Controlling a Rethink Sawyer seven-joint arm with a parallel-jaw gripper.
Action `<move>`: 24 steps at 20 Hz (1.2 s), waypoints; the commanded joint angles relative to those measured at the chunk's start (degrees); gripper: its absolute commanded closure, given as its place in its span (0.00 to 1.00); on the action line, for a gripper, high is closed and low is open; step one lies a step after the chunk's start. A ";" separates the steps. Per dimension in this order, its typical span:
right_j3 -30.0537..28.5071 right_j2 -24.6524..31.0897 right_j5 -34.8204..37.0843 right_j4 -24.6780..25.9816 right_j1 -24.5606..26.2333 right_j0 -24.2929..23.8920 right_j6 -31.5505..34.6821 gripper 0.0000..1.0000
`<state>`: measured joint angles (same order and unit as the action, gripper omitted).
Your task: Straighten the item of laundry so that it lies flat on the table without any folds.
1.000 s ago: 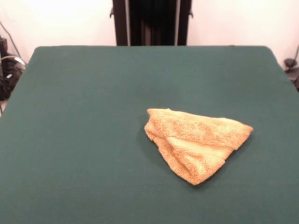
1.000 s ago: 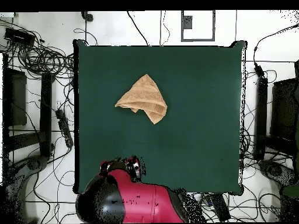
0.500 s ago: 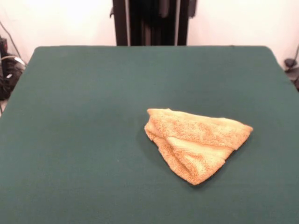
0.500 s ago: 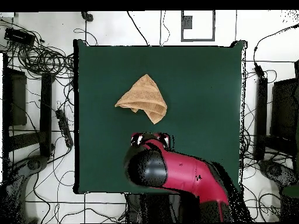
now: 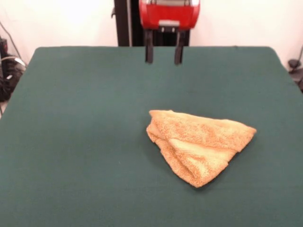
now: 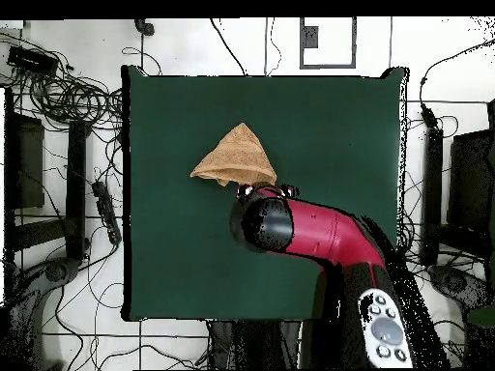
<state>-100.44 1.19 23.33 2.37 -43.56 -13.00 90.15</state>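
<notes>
The orange-tan towel (image 5: 199, 144) lies folded into a rough triangle on the dark green table (image 5: 80, 123), right of centre in the front view. In the overhead view the towel (image 6: 235, 155) lies in the upper left part of the table (image 6: 329, 126). My gripper (image 5: 164, 60) hangs open and empty above the far side of the table, its two dark fingers apart, behind the towel and well above it. In the overhead view the red arm (image 6: 319, 232) covers the towel's near corner. No tag or woven band shows.
The black pedestal (image 5: 123, 23) stands behind the table's far edge. Cables and black equipment (image 6: 58, 97) lie on the floor around the table. A dark object (image 5: 296, 66) sits off the right edge.
The arm has swung from the table's near corner out over the table toward the towel. The gripper has come into the front view at the top. The towel has not moved.
</notes>
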 commanded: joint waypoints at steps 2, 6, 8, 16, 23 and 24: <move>17.09 4.38 11.12 -0.29 12.82 4.47 4.73 0.00; 24.20 -0.69 9.44 -0.08 18.66 9.75 10.16 0.00; 25.61 -2.04 8.04 -0.76 21.02 11.04 11.83 0.00; 27.63 -0.53 5.97 -2.21 26.61 10.08 10.15 0.00; 27.27 0.78 2.67 -2.29 29.45 9.13 9.97 0.00; 27.34 1.10 2.75 -2.49 29.65 8.82 9.86 0.00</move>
<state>-73.62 -1.42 26.70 1.70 -18.77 -4.39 90.15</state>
